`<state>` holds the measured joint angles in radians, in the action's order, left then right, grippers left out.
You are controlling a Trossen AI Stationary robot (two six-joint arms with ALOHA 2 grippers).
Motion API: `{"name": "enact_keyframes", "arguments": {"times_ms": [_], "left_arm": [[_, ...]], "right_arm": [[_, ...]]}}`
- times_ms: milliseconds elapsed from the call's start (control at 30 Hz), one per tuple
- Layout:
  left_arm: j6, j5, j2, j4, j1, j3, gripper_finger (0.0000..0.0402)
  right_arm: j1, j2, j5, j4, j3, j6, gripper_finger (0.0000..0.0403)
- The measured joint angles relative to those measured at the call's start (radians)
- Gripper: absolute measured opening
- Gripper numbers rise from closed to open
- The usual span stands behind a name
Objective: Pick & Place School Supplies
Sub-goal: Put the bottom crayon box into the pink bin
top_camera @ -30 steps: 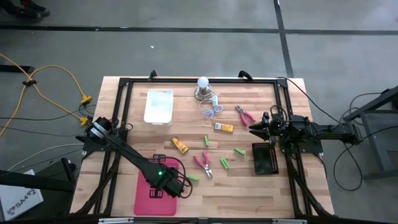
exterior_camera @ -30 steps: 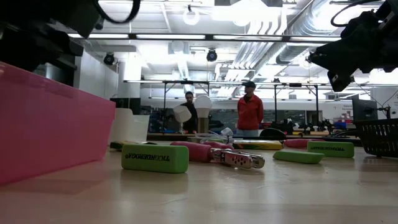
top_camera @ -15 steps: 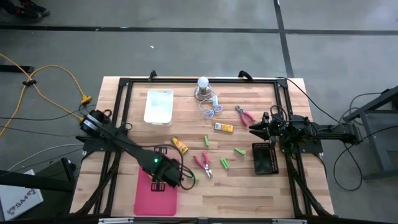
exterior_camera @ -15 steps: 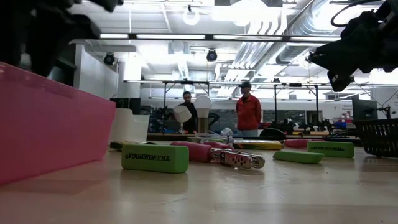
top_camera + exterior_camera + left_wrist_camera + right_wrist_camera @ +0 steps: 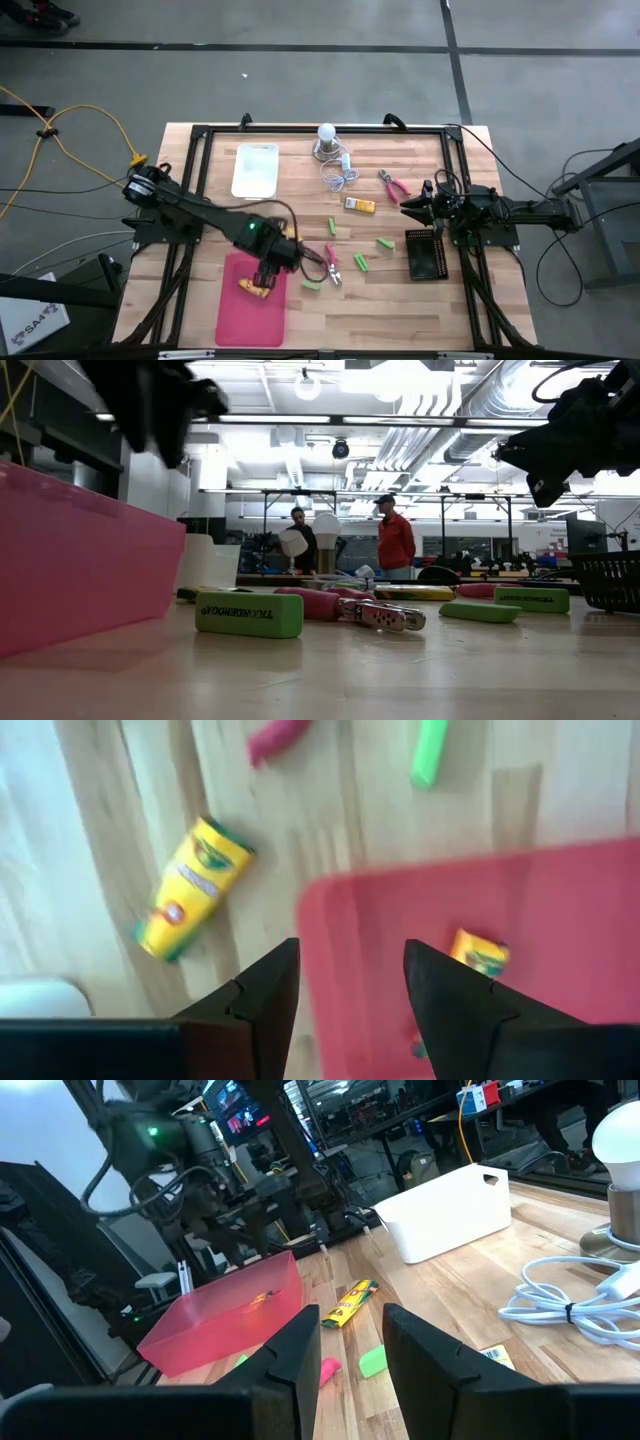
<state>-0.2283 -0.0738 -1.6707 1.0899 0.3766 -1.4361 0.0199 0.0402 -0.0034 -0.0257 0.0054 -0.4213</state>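
crayon box (image 5: 478, 952) half behind left tool (image 5: 348, 982)

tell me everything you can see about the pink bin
The pink bin is a shallow rectangular tray of translucent pink plastic with raised walls and rounded corners. It sits flat on the wooden table near the front edge, on the left arm's side. One yellow crayon box lies inside it. The left gripper hangs open above its rim, touching nothing.
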Motion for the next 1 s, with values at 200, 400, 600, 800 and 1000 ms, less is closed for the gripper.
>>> {"name": "enact_keyframes", "arguments": {"times_ms": [200,400,600,800,1000], "left_arm": [[0.232,-0.002,0.000,-0.017,-0.084,0.000,0.0172],[0.320,0.046,-0.005,-0.039,-0.204,0.000,0.0172],[0.417,0.154,-0.058,-0.060,-0.338,0.006,0.0172],[0.436,0.229,-0.107,-0.070,-0.425,0.006,0.0172],[0.566,0.236,-0.129,-0.112,-0.425,0.007,0.0172]], "right_arm": [[0.000,0.000,0.000,0.000,0.000,0.000,0.0101],[0.000,0.000,0.000,0.000,0.000,0.000,0.0101],[0.000,0.000,0.000,0.000,0.000,0.000,0.0101],[0.000,0.004,-0.001,0.000,0.000,0.000,0.0101],[0.000,0.003,0.000,0.000,0.000,0.000,0.0101]]}}
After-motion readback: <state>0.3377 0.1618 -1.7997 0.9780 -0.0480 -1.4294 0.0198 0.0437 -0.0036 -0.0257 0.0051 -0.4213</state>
